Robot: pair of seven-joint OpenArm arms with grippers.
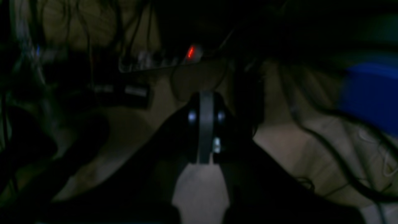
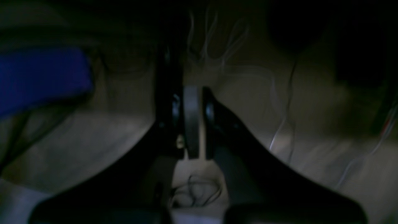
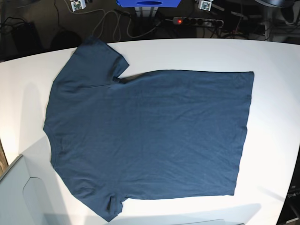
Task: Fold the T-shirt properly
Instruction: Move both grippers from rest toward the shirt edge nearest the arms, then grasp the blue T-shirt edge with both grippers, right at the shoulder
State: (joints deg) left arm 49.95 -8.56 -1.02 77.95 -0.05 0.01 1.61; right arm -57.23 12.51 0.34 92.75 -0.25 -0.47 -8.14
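The dark teal-blue T-shirt (image 3: 150, 136) lies spread flat on the white table (image 3: 274, 61) in the base view. Its neck is at the left, its hem at the right, and both sleeves are spread out. Just the tips of both grippers show at the top edge of the base view. In the dim left wrist view my left gripper (image 1: 205, 127) is shut with nothing in it, hanging over a floor with cables. The right wrist view is just as dark, and my right gripper (image 2: 192, 124) is shut and empty there. The T-shirt is out of sight in both wrist views.
Behind the table's far edge lie a power strip with a red light (image 3: 197, 21), cables and a blue box (image 3: 147, 3). A grey panel (image 3: 14, 197) sits at the table's near left corner. The blue box (image 1: 370, 93) (image 2: 40, 77) also shows in both wrist views.
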